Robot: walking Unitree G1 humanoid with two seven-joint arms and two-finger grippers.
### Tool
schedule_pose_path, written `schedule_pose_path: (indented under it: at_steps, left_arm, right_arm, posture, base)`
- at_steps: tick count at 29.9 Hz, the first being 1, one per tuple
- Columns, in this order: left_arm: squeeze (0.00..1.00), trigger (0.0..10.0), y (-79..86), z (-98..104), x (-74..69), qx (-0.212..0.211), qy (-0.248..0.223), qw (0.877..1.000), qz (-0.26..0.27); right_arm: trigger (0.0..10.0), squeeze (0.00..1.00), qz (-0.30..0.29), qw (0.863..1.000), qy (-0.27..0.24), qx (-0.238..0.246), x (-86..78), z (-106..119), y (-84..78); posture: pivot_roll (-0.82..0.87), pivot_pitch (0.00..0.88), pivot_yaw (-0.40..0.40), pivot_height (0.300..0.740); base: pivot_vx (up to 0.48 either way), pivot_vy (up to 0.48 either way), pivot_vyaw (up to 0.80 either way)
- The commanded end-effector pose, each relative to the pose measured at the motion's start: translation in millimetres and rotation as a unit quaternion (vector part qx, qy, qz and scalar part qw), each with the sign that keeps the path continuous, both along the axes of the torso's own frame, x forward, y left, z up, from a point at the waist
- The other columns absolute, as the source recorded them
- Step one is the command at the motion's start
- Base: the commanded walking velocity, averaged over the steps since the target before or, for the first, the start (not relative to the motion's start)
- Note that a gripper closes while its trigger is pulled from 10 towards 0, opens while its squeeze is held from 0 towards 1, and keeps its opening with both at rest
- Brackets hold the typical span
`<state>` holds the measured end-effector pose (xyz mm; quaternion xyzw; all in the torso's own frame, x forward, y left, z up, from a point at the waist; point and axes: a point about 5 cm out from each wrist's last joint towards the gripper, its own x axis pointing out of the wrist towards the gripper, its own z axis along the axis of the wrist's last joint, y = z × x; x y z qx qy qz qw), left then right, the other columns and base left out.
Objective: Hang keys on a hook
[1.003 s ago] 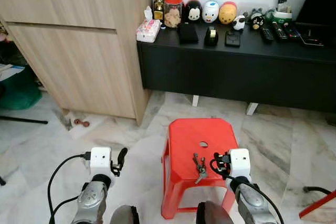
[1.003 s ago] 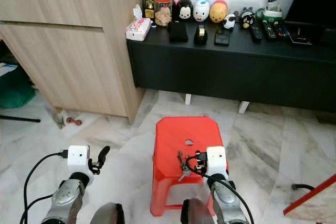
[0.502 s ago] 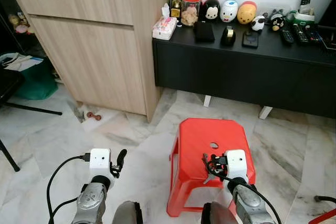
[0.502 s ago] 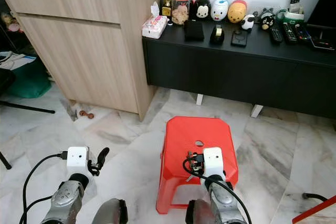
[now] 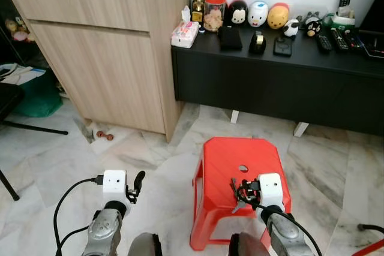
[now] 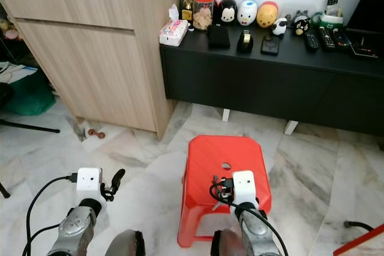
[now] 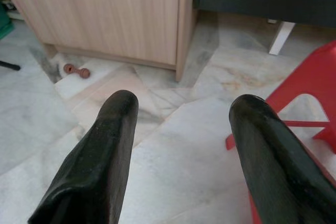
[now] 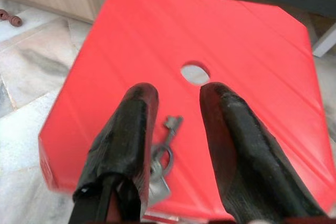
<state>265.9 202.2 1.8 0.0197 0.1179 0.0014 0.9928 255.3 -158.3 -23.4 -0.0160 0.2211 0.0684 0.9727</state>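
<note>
Red plastic stool carries the keys on its seat, and the right gripper hovers right over them, fingers spread, nothing grasped. Left gripper hangs open above marble floor.

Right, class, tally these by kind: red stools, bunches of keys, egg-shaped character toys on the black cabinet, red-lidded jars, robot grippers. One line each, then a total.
Red stool: 1
Bunch of keys: 1
Egg-shaped toys, namely black toy, white toy, yellow toy: 3
Red-lidded jar: 1
Grippers, namely left gripper, right gripper: 2
Total: 8
</note>
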Motion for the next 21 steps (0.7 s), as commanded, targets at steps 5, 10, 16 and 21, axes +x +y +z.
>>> schedule_pose_path:
  at_steps: [5,10,16,21]
  left_arm:
    - [0.00,10.0,1.3,-3.4,-2.7,0.001,0.010,1.000,0.001]
    - [0.00,10.0,2.4,-3.3,-2.6,0.006,0.011,1.000,0.005]
    - [0.00,10.0,3.3,-2.9,-2.4,0.011,0.011,1.000,0.006]
    - [0.00,10.0,3.0,-2.9,-2.4,0.011,0.010,1.000,0.005]
  right_arm:
    - [10.0,0.00,0.007,1.000,0.014,-0.002,-3.6,-4.4,0.7]
    - [10.0,0.00,0.008,0.999,0.030,-0.010,-5.3,-7.7,-1.9]
    - [10.0,0.00,0.024,0.998,0.064,-0.006,-9.1,-13.6,-2.0]
    - [10.0,0.00,0.040,0.995,0.093,-0.005,-12.0,-18.0,-1.8]
  posture:
    - [-0.03,0.063,-0.027,0.628]
    - [-0.03,0.062,-0.027,0.628]
    - [-0.03,0.064,-0.027,0.628]
    - [-0.03,0.064,-0.027,0.628]
  base:
    - [0.266,0.000,0.00]
    - [0.052,0.000,0.00]
    - [0.000,0.000,0.00]
    - [0.000,0.000,0.00]
